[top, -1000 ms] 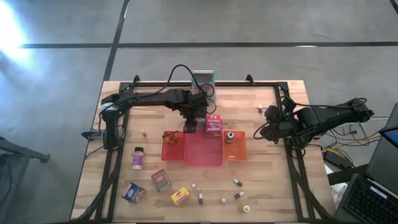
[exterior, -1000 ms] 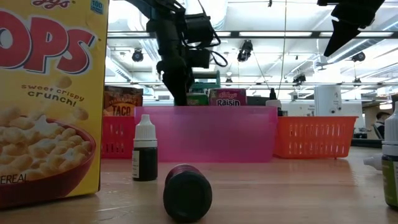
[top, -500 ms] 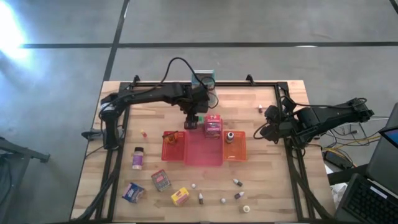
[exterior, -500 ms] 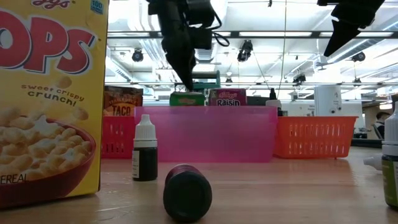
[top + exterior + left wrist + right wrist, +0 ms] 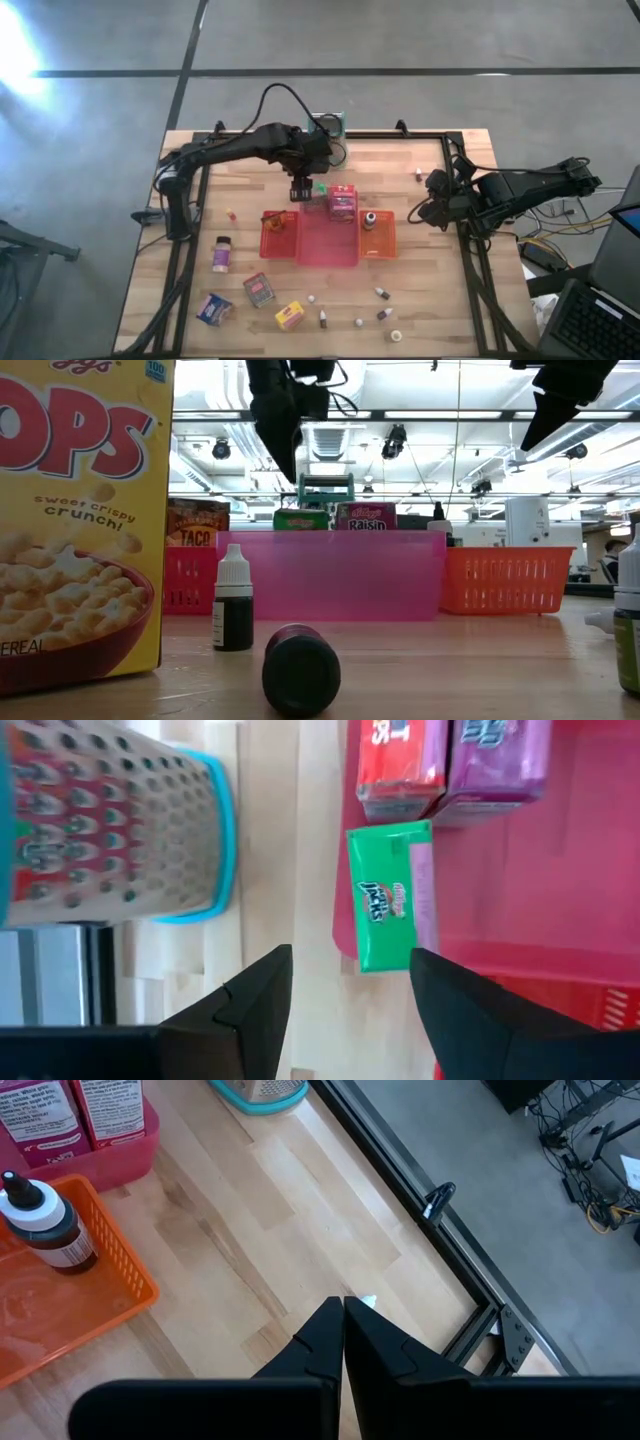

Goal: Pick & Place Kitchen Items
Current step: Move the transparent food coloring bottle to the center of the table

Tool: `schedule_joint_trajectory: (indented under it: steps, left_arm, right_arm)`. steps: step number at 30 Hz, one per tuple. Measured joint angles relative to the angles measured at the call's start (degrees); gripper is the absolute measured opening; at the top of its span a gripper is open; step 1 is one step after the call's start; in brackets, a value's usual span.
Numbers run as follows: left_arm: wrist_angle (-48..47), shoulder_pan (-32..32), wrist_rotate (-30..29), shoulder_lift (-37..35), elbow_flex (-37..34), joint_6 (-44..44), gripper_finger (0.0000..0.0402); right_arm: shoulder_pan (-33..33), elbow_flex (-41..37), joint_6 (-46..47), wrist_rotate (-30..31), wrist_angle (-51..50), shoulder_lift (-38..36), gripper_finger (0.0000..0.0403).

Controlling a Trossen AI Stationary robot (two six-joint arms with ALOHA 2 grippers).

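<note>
**Green box set down in the pink tray; the left arm is free for the next item**

The green box stands upright at the far edge of the pink tray, just beside a red-and-pink box and a purple box standing in the same tray. It is a small carton, bright green with a white logo on its upper face, and one long edge lies along the tray's rim. In the low view only its top shows over the tray wall.

The left gripper hangs above the box with its fingers spread about halfway and nothing between them. The step in hand looks like the retreat after a placement. Done well, it means rising straight up until clear of the tray wall and of the teal-rimmed metal grater close by, before swinging toward the loose items at the near side of the table.

The right gripper waits near the table's right edge, its fingers pressed together and empty, beside the orange tray holding a small capped bottle.
</note>
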Motion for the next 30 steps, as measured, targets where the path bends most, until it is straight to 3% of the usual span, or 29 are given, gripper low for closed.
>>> schedule_joint_trajectory:
  steps: [9,16,23,30]
  left_arm:
    - [0.5,-0.7,-0.1,-8.0,-0.1,-5.2,0.0206]
    - [7.6,-4.9,-0.8,-15.2,-3.8,-8.9,0.0206]
    - [16.1,-10.4,-3.6,-24.1,-13.7,-9.9,0.0206]
    - [27.3,-15.0,-6.1,-34.3,-29.0,-11.4,0.0206]
  right_arm:
    - [0.0,0.0,0.0,0.0,0.0,0.0,0.0008]
    - [0.0,0.0,0.0,0.0,0.0,0.0,0.0008]
    - [0.0,0.0,0.0,0.0,0.0,0.0,0.0008]
    - [0.0,0.0,0.0,0.0,0.0,0.0,0.0008]
